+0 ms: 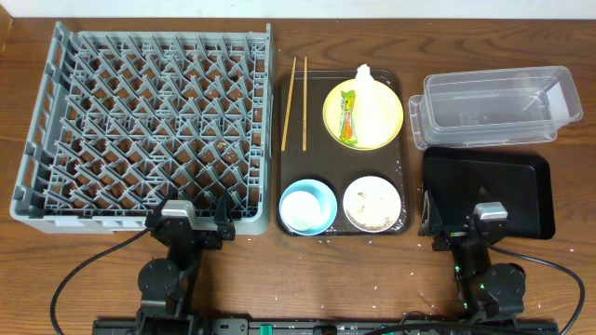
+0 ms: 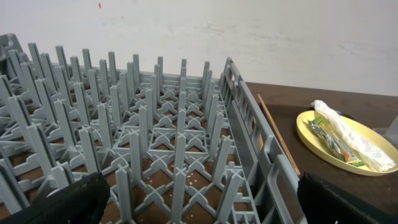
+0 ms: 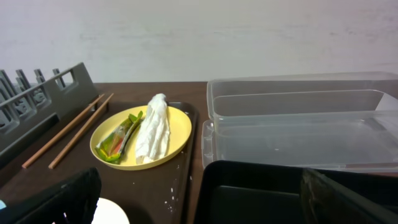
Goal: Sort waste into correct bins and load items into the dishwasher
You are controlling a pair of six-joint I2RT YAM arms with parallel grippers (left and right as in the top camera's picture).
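Yellow plate [image 1: 395,121] with wrapper [image 1: 347,117] and tissue [image 1: 369,97]; left pincer [image 2: 205,202], right pincer [image 3: 199,199] both apart.

Both arms are folded low, wrists pointing forward. The black two-finger left gripper [image 1: 193,219] and the matching right gripper [image 1: 488,220] are spread wide, holding nothing.

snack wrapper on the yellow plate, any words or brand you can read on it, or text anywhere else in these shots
No text can be read in any view.
Print on the snack wrapper, which lies on the yellow plate: green and orange patches only, too small and blurred to read.
On the dish rack, clear tub and black tray: no label, number or sign shows.
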